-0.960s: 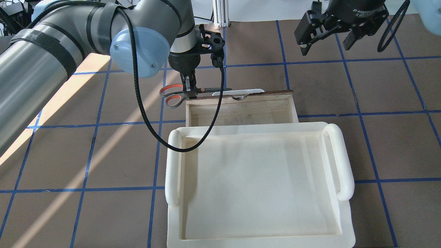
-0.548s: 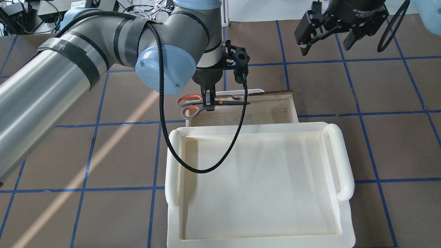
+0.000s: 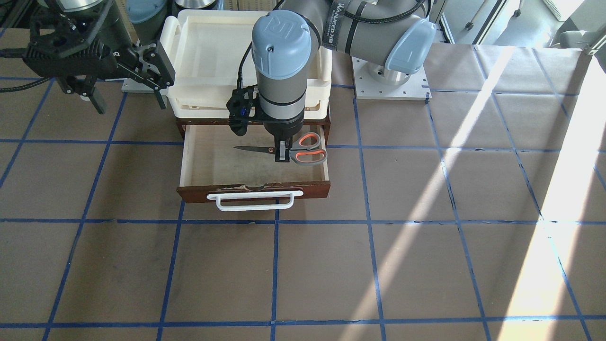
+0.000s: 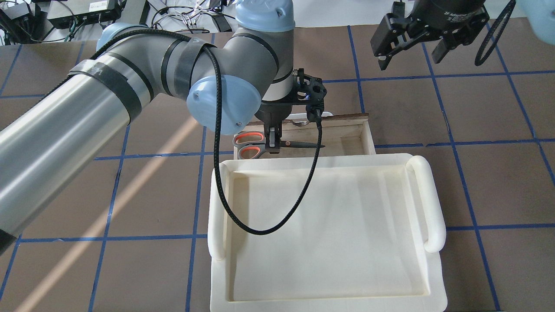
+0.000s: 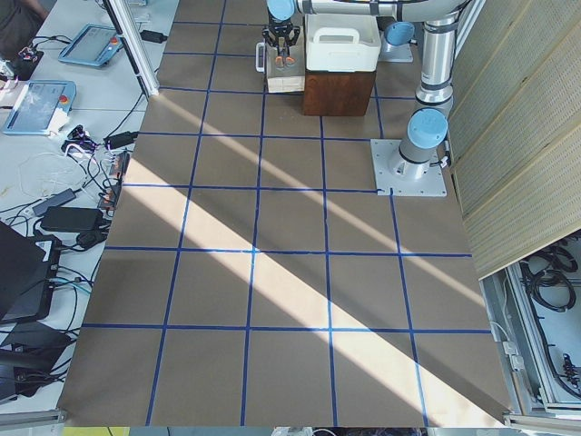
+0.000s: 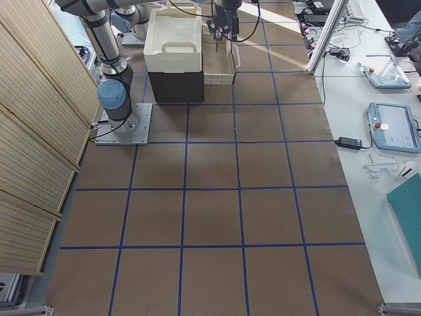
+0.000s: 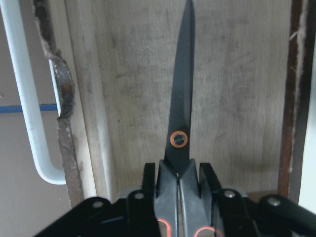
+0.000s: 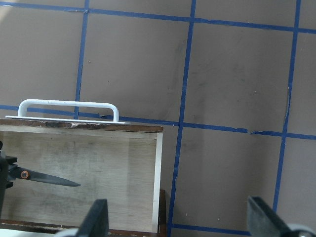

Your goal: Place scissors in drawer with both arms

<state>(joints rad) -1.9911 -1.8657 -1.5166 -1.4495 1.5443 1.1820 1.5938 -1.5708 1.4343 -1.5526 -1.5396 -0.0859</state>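
The scissors, with dark grey handles lined orange, hang level in my left gripper. The gripper is shut on them just behind the pivot. They hang over the left part of the open drawer, blades pointing along it. In the front view the scissors are above the pale drawer floor, behind its white bar handle. The left wrist view shows the blades closed over the wood. My right gripper is open and empty, high beyond the drawer's right end.
A cream plastic tray sits on top of the dark cabinet, covering the drawer's near side. The left arm's black cable loops over the tray. Brown table surface with blue tape lines surrounds the cabinet.
My left arm has carried the scissors right and toward the robot, from beyond the drawer's front left corner to over its inside. The right gripper has not moved.
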